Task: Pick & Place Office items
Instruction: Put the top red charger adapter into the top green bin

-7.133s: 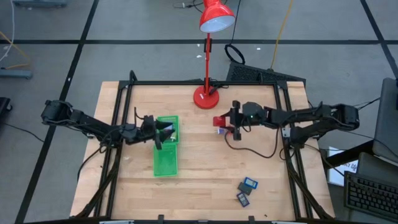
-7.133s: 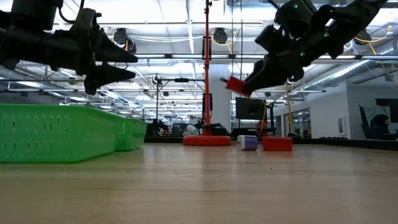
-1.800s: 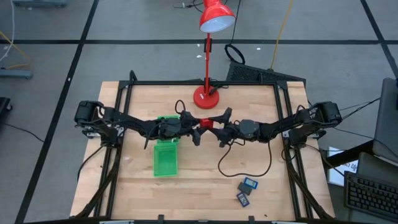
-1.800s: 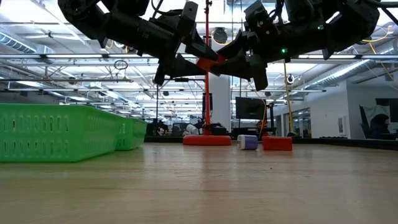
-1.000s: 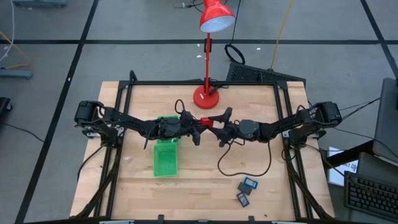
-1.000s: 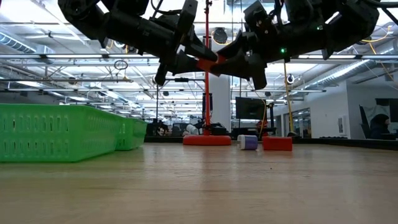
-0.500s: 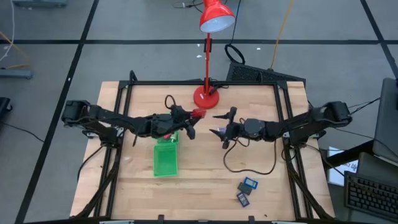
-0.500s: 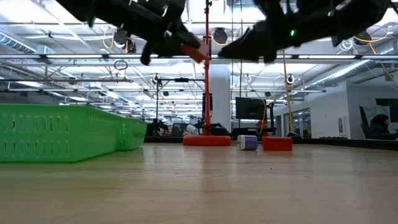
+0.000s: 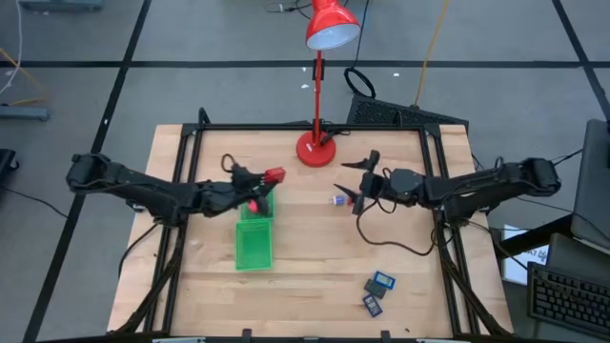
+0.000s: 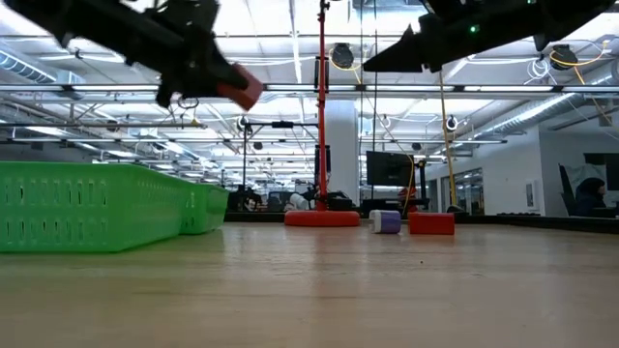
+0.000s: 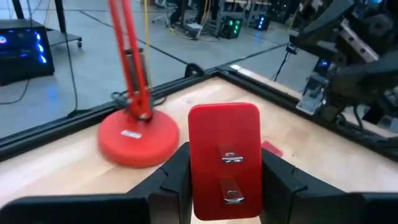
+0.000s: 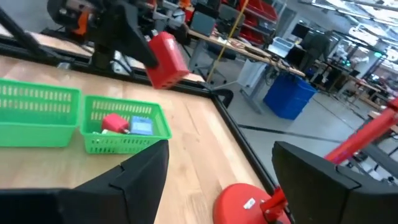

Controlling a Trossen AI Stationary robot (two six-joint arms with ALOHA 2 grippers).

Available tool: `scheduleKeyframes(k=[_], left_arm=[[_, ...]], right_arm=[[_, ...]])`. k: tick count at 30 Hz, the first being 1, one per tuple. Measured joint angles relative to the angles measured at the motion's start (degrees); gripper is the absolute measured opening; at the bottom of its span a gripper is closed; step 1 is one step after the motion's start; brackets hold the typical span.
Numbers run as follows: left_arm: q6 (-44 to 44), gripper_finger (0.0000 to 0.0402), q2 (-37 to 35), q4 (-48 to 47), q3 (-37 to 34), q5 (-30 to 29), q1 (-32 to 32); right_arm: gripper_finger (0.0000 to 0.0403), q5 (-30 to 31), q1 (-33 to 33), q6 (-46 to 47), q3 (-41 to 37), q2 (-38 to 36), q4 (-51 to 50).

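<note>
Bright, even ceiling light; faint shadows on the counter (image 9: 305,257). Low view shows motion blur on both arms overhead.

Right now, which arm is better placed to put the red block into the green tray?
Left. Its fingers already hold the red block beside the green tray; the right gripper is open and farther away.
</note>
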Motion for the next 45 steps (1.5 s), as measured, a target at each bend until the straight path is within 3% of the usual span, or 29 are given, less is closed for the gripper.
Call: scheduleKeyframes(k=[4, 12, 17, 21, 30, 35, 45], left_arm=[[2.4, 0.0122, -7.8, -0.2, -6.2, 0.5, -1.4], [5.2, 0.0122, -19.4, 4.8, -16.3, 3.5, -4.4], [4.2, 0.0122, -23.9, 4.0, -20.3, 3.6, -5.1], [-2.5, 0.0122, -26.2, -2.5, -20.8, 1.5, -5.0], [-14.9, 0.0123, -24.9, -12.0, -20.9, 6.9, -2.0], [-20.7, 0.0124, -22.3, -16.2, -20.8, 9.9, -0.1], [-25.5, 0.0129, -18.4, -16.7, -20.8, 11.9, 4.9]], right_arm=[[0.0266, -2.3, -2.3, 1.3, -1.7, -0.9, 0.0], [0.0263, -17.6, -10.3, 8.3, -5.8, -1.8, 6.4], [0.0263, -19.6, -14.0, 10.9, -7.2, -1.8, 6.7], [0.0263, -19.6, -15.8, 11.2, -8.2, -1.8, 6.9], [0.0263, -19.6, -16.5, 12.1, -8.5, -1.8, 8.6], [0.0263, -22.5, -16.5, 12.6, -8.5, -1.8, 9.9], [0.0263, -22.6, -16.5, 12.6, -8.5, -1.8, 9.8]])
